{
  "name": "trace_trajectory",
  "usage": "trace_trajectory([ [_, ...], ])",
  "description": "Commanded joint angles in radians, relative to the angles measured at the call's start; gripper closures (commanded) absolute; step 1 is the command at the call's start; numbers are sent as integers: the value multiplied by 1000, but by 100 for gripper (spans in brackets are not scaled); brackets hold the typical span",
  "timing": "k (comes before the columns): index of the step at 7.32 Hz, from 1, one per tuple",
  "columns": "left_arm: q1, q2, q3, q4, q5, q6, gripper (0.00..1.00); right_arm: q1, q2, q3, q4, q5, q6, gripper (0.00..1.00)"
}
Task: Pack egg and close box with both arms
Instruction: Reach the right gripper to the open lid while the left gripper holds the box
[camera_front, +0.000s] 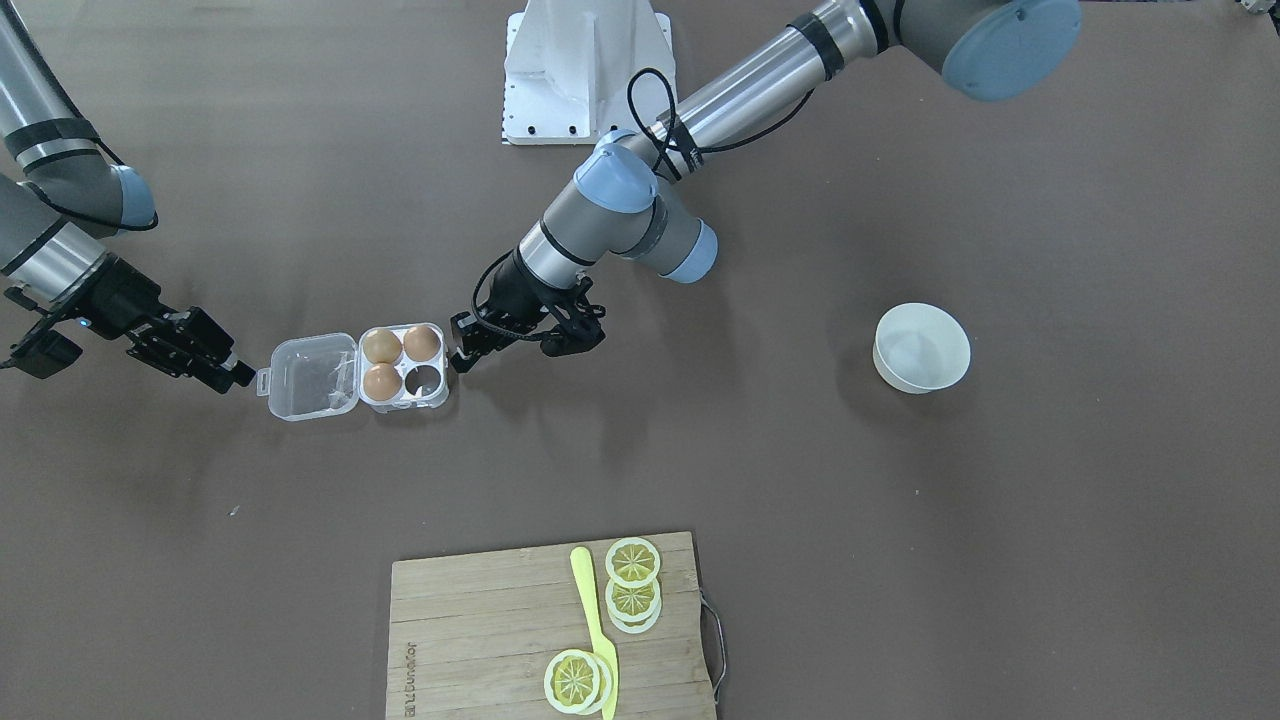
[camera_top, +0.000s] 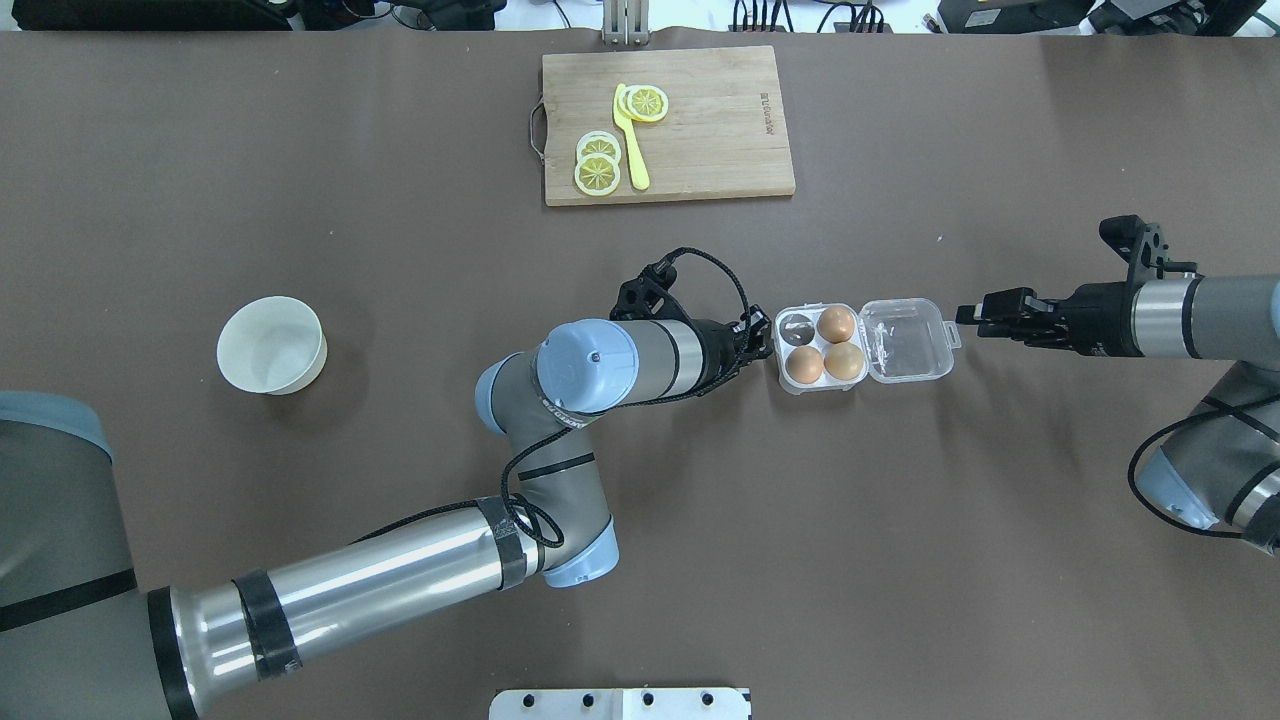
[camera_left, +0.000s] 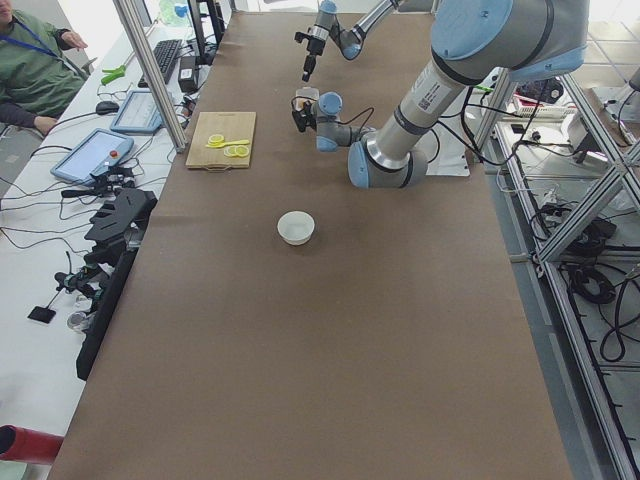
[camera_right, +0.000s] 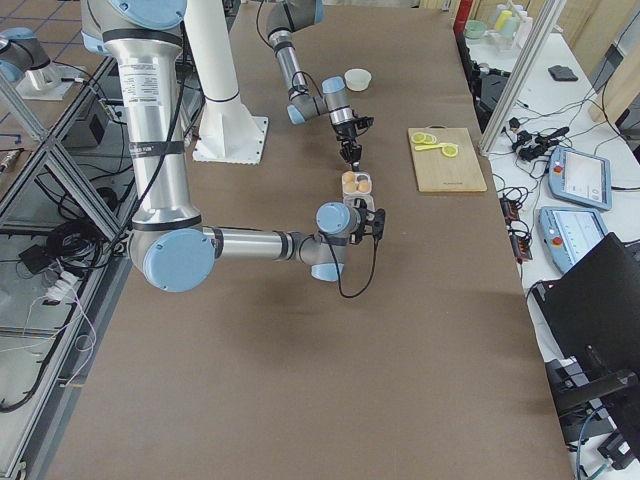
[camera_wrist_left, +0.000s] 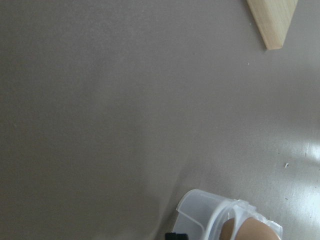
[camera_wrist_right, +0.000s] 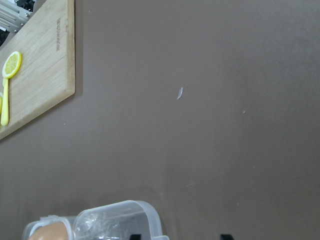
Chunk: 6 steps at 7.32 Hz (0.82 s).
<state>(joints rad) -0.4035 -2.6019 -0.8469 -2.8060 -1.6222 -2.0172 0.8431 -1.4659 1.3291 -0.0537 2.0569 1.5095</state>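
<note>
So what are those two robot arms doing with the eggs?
They seem about to close a clear egg carton. Three eggs sit in its cups, one cup is empty, and the lid lies open flat on the table. The left gripper is right beside the cup side of the carton. The right gripper, open, is at the lid's tab end. No egg shows in either gripper, and the lid is not shut yet.

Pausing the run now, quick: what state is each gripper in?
Left gripper: looks closed, holding nothing, beside the box.
Right gripper: fingers open, holding nothing.
</note>
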Motion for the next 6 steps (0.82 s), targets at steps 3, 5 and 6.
trace_trajectory([
  [3, 3, 2, -1, -3, -1, 0, 100, -24, 4, -10, 3, -18, 5, 70],
  [5, 5, 2, -1, -4, 1, 0, 100, -24, -4, -14, 9, -15, -6, 70],
  [6, 8, 2, -1, -4, 1, 0, 100, -22, -5, -13, 9, -3, -9, 69],
])
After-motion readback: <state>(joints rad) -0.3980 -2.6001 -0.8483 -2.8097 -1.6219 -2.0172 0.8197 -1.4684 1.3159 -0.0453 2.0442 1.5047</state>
